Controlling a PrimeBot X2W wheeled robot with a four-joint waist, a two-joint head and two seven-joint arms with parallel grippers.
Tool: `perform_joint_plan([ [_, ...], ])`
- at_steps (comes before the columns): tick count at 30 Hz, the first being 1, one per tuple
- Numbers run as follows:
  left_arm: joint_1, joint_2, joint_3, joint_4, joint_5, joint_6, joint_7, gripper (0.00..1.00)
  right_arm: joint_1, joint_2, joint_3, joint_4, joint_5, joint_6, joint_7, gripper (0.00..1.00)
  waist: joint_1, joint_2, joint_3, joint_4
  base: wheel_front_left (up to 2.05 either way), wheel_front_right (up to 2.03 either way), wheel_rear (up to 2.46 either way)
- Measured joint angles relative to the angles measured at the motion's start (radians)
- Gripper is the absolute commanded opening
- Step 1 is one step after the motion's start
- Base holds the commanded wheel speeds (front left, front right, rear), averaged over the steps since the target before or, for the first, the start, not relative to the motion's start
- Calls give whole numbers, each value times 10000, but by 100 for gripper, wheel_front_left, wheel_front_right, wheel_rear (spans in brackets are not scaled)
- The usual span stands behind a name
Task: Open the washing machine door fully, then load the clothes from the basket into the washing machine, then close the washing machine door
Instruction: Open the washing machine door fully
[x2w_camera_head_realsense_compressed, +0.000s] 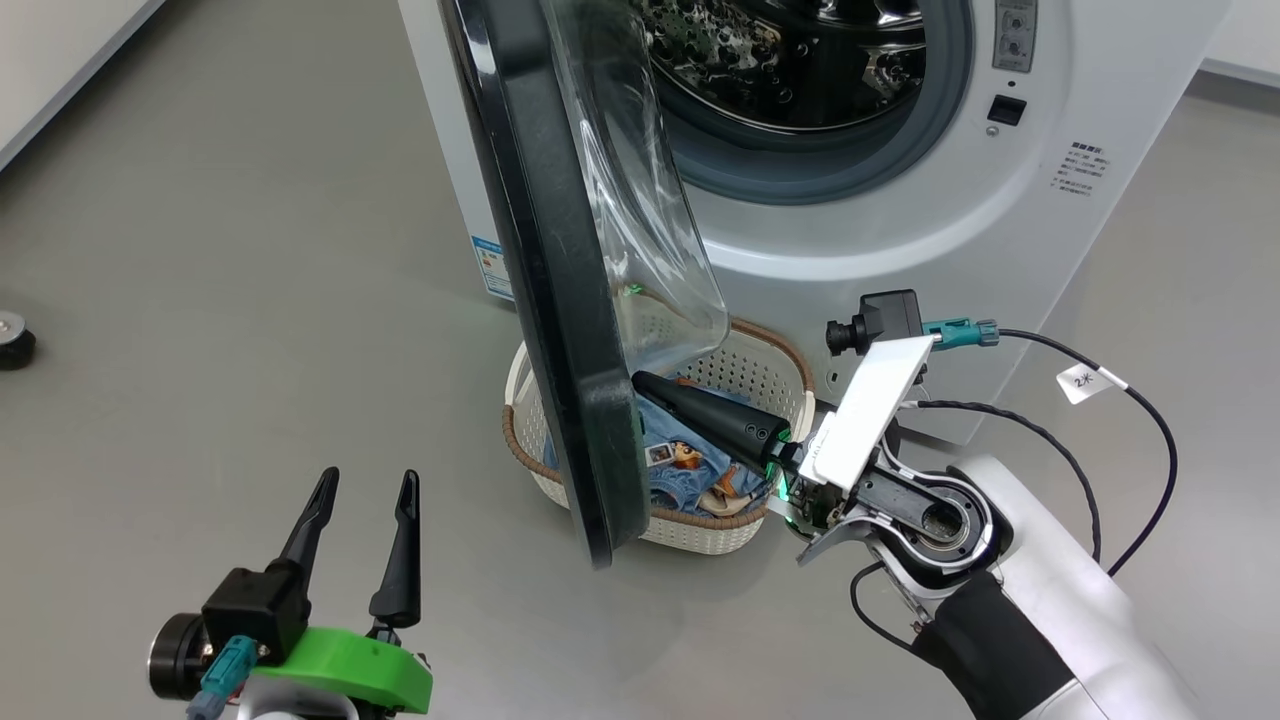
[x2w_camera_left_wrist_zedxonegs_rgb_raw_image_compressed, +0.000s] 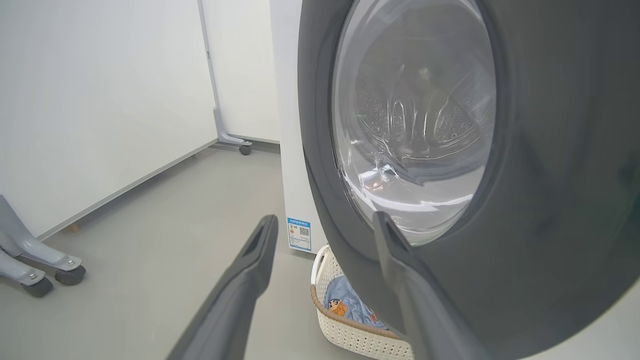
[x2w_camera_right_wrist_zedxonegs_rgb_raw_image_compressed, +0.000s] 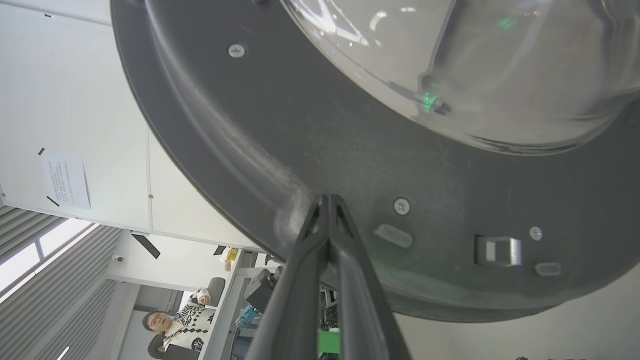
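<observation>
Here the right gripper (x2w_camera_right_wrist_zedxonegs_rgb_raw_image_compressed: 327, 200) has its two fingers pressed together with nothing between them. The tips sit against the dark inner face of the washing machine door (x2w_camera_right_wrist_zedxonegs_rgb_raw_image_compressed: 350, 150), beside the glass bowl (x2w_camera_right_wrist_zedxonegs_rgb_raw_image_compressed: 475, 65); we cannot tell how firmly they bear on it. In the head view the same gripper (x2w_camera_head_realsense_compressed: 642, 381) runs its tips up to the inner side of the door (x2w_camera_head_realsense_compressed: 560, 300), and they are in plain sight there.

Under those fingers lie the clothes (x2w_camera_head_realsense_compressed: 690, 470), blue with cartoon prints, in the basket (x2w_camera_head_realsense_compressed: 770, 370). The door covers part of the basket, and one finger crosses the cloth. Beyond the fingers the washing machine (x2w_camera_head_realsense_compressed: 900, 220) stands with its mouth uncovered, its drum (x2w_camera_head_realsense_compressed: 790, 60) cut off by the top edge.

The left gripper (x2w_camera_head_realsense_compressed: 368, 478) is spread wide and holds nothing, on the door's outer side and well apart from it. In its wrist view the left gripper (x2w_camera_left_wrist_zedxonegs_rgb_raw_image_compressed: 325, 218) faces the door (x2w_camera_left_wrist_zedxonegs_rgb_raw_image_compressed: 550, 150). One finger overlaps the rim; whether it touches we cannot say. Below its tips, a corner of the basket (x2w_camera_left_wrist_zedxonegs_rgb_raw_image_compressed: 350, 340) and the clothes (x2w_camera_left_wrist_zedxonegs_rgb_raw_image_compressed: 345, 300) peeks out.
</observation>
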Motion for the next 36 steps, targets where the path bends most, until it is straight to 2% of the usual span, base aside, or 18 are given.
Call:
perform_joint_plan([
  [12,55,0,65,-81,-88,0,0,100,-13,-36,934,-155,280,0,-1032,0,0,0,-45,203,0,0,0],
  [25,55,4,-349,-77,-140,0,0,100,-55,-50,1584,-10,464,0,-2117,0,0,0,-135,643,0,0,0],
  [36,213,6,215,-178,-178,0,0,100,-314,-38,1990,-8,604,0,-2462,0,0,0,-175,640,0,0,0],
])
